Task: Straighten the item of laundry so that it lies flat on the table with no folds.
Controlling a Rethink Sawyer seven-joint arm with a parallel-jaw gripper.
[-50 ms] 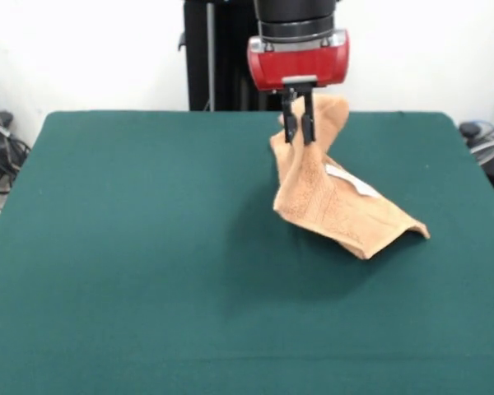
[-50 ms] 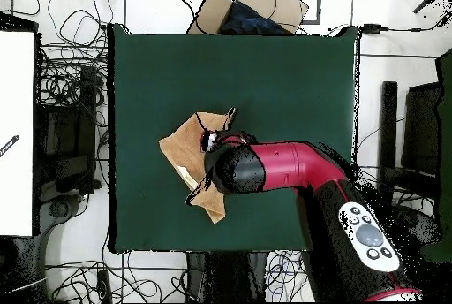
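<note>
We see the claw (image 1: 298,130) hanging straight down from the red and black arm (image 2: 291,166), its two dark fingers (image 1: 289,123) drawn close together and pinching the upper part of the peach-orange terry towel (image 1: 333,206), so the claw is clenched on the cloth. From the front, the towel is lifted at that pinched part and falls away from it in a slanted drape, with a bunched fold rising behind the fingers and the lower part spreading out onto the dark green counter (image 1: 148,263). Its far lower corner comes to a point resting on the felt, toward the right of the front view. A small white label (image 1: 351,181) shows on the sloping face of the cloth, partway down. From overhead, we find the towel a little off the middle of the counter, crumpled and folded over itself rather than flat, and partly hidden beneath the arm's red wrist. The cloth casts a soft shadow on the felt beside it in the front view. Around the counter, tangled cables (image 2: 66,79) lie on the floor, and a cardboard box (image 2: 252,7) sits just past one edge.
</note>
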